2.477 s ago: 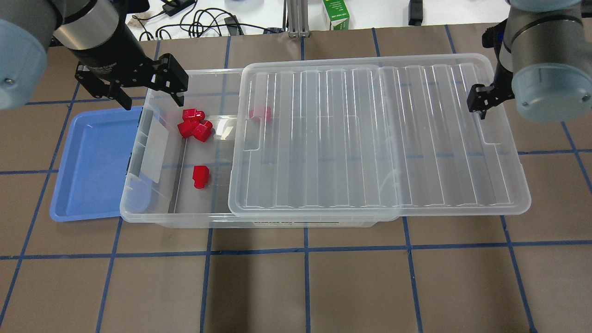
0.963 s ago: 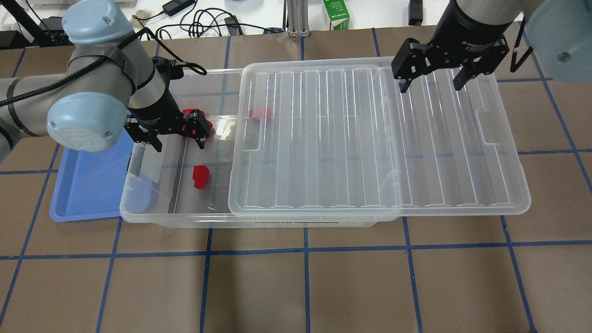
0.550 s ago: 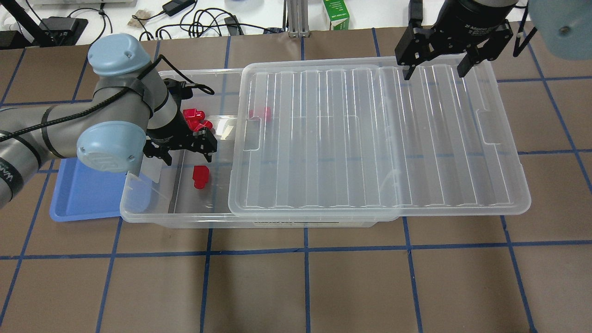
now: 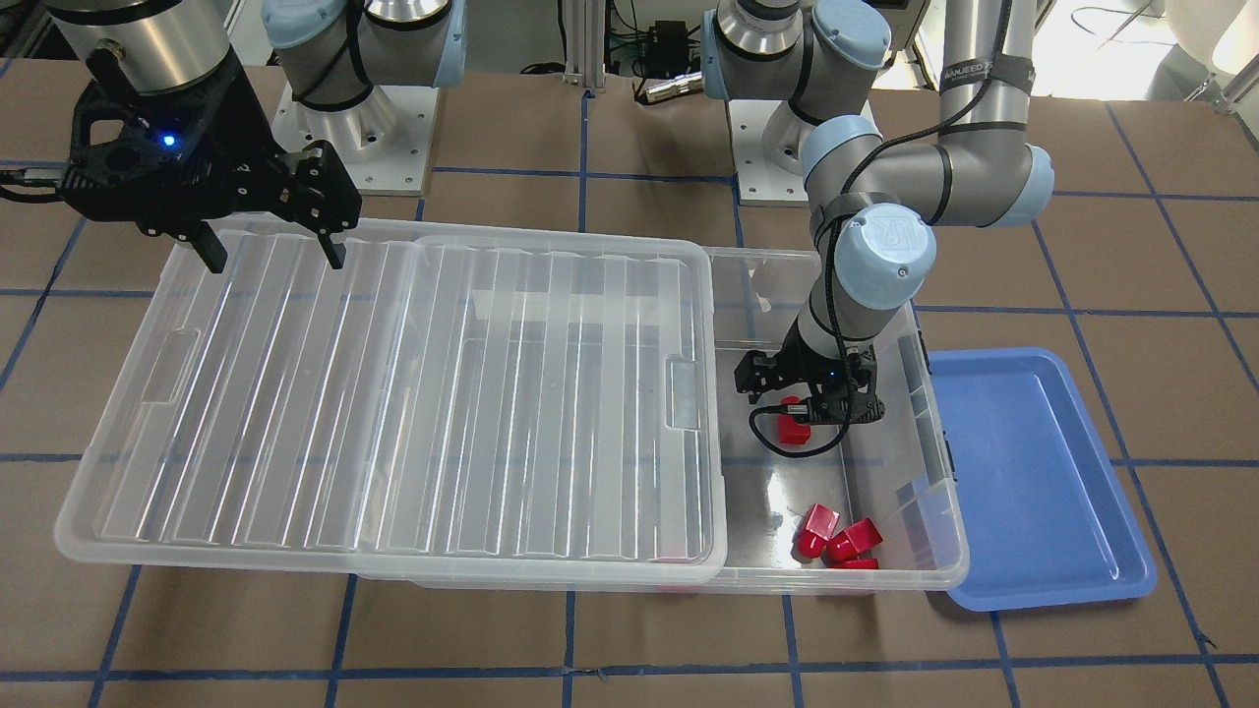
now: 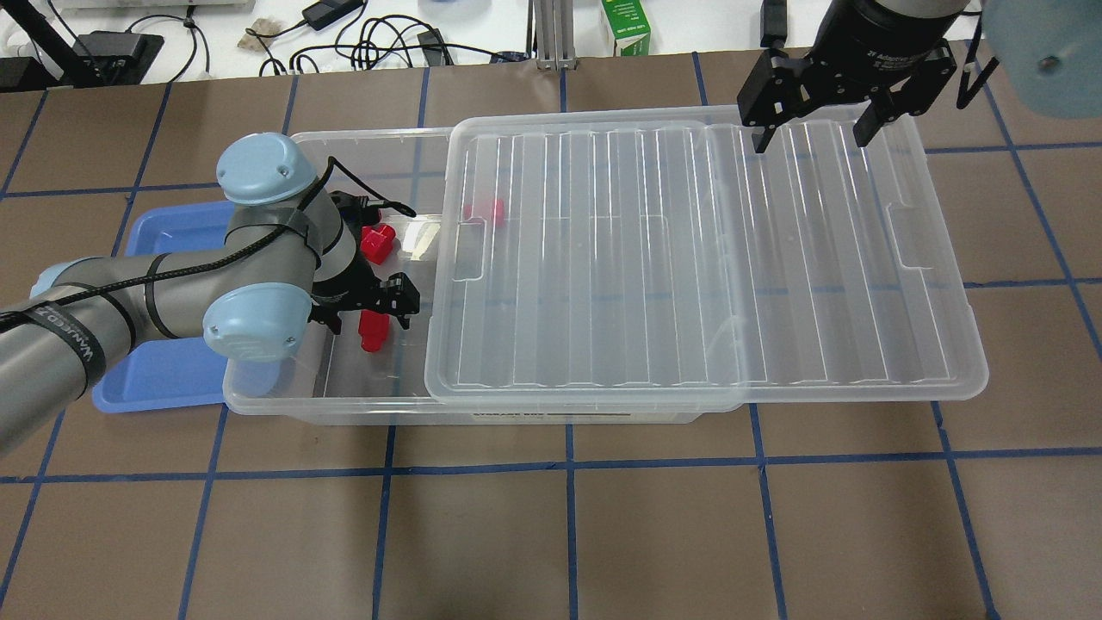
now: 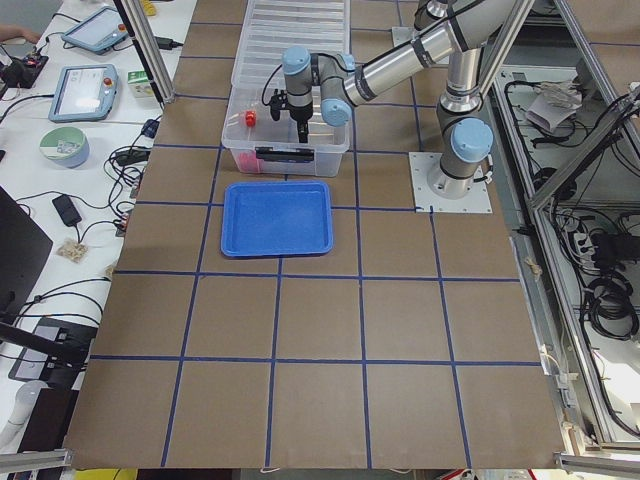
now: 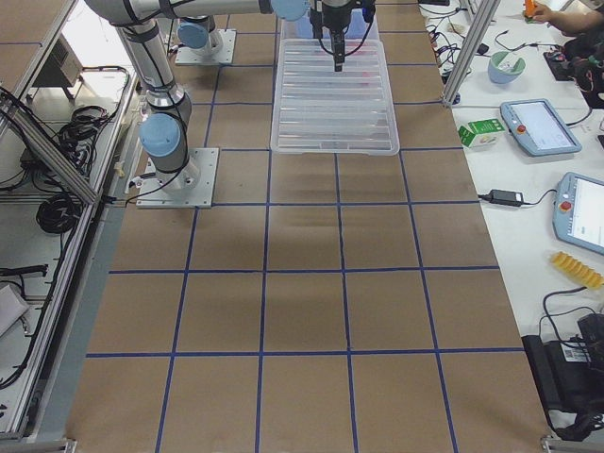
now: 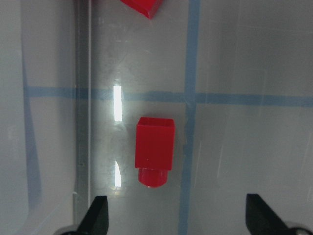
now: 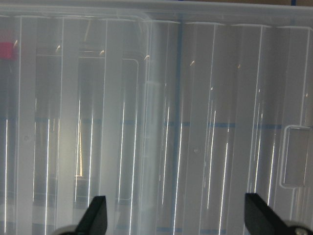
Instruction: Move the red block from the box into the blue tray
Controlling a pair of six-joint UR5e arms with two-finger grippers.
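Note:
The red block (image 5: 373, 332) lies alone on the floor of the clear box (image 5: 344, 406), in its uncovered left end. It also shows in the left wrist view (image 8: 154, 149), stub toward the bottom of the picture. My left gripper (image 5: 370, 320) is open, low inside the box, its fingers (image 8: 99, 211) still above the block. It also shows in the front view (image 4: 809, 403). The blue tray (image 5: 151, 379) sits against the box's left end, empty where visible. My right gripper (image 5: 809, 138) is open and empty above the lid's far right part.
The ribbed clear lid (image 5: 689, 258) is slid right and covers most of the box. A cluster of other red blocks (image 4: 836, 539) lies by the box's far wall, partly hidden overhead by my left arm. One more red block (image 5: 486, 212) shows under the lid.
My left gripper has moved from beside the red cluster toward the near side and down over the lone red block. My right gripper has risen and moved left and toward the far side.

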